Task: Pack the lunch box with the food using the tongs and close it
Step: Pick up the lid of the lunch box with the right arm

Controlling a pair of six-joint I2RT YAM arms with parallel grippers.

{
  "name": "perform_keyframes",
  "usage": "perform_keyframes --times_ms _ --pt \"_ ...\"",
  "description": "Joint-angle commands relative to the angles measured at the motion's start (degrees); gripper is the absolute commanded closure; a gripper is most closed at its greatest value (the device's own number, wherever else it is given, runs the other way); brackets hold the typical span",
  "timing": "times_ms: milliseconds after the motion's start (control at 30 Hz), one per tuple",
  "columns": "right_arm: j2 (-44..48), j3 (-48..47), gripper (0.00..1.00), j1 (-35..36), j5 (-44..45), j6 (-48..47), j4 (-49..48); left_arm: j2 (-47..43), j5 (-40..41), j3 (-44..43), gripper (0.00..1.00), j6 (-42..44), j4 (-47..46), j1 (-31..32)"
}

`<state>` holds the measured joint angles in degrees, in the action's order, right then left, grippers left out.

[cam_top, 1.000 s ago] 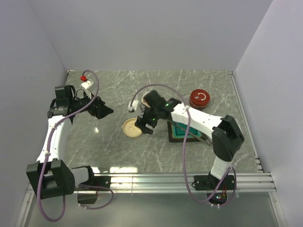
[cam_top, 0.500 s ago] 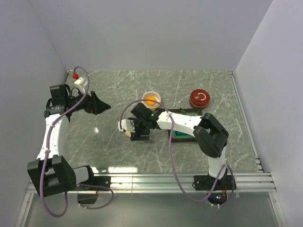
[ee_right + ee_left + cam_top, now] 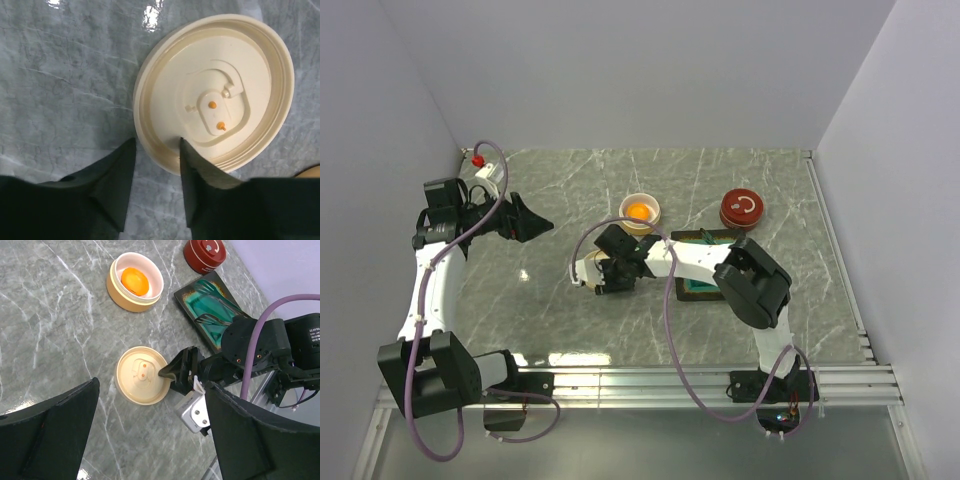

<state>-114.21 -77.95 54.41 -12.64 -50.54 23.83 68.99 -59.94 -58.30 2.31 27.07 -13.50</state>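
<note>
The lunch box [image 3: 640,211] is a round cream tub standing open, with the orange food [image 3: 135,281] inside it. Its cream lid [image 3: 220,95] lies upside down on the marble nearer the arms. My right gripper [image 3: 156,141] straddles the lid's near rim, one finger inside and one against the outer edge, closing on that rim. The silver tongs [image 3: 216,299] rest on the teal tray [image 3: 200,315], largely behind the right arm. At the left, my left gripper [image 3: 525,222] hovers open and empty, facing the lid [image 3: 142,375].
A red round container [image 3: 742,209] sits at the back right beyond the tray. The right arm [image 3: 700,262] stretches across the tray toward the lid. Grey walls close in the table at the left, back and right.
The right gripper has come down and left onto the lid and its jaws have narrowed onto the rim. The lunch box, hidden by the arm before, now shows. The left gripper barely moved.
</note>
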Motion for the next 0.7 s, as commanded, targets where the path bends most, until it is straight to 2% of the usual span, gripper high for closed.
perform_keyframes --times_ms 0,133,233,267,333,500,667 --pt "-0.4 0.25 0.55 0.43 -0.36 -0.96 0.6 -1.49 -1.14 -0.06 0.08 -0.46 -2.28 -0.3" --pt "-0.75 -0.01 0.71 0.96 -1.42 -0.96 2.62 -1.32 -0.88 0.21 0.07 -1.86 -3.16 -0.3" --pt "-0.31 -0.09 0.93 1.13 -2.12 -0.17 3.85 -2.01 -0.7 0.82 0.08 -5.29 -4.04 -0.3" --pt "0.04 -0.09 0.97 1.22 -2.38 1.31 4.29 -2.37 -0.35 0.91 0.08 -5.73 -4.83 -0.3" --pt "2.05 -0.09 1.0 1.13 -4.75 3.34 4.55 -4.29 1.31 2.22 0.07 -8.26 -6.58 -0.3" --pt "6.63 -1.5 1.0 0.78 -11.16 10.54 6.57 -8.52 3.69 6.09 0.07 -14.25 -13.96 -0.39" --pt "9.71 -7.55 1.0 -4.3 -22.49 21.5 8.86 -9.49 2.38 5.22 0.07 -18.74 -15.03 -0.3"
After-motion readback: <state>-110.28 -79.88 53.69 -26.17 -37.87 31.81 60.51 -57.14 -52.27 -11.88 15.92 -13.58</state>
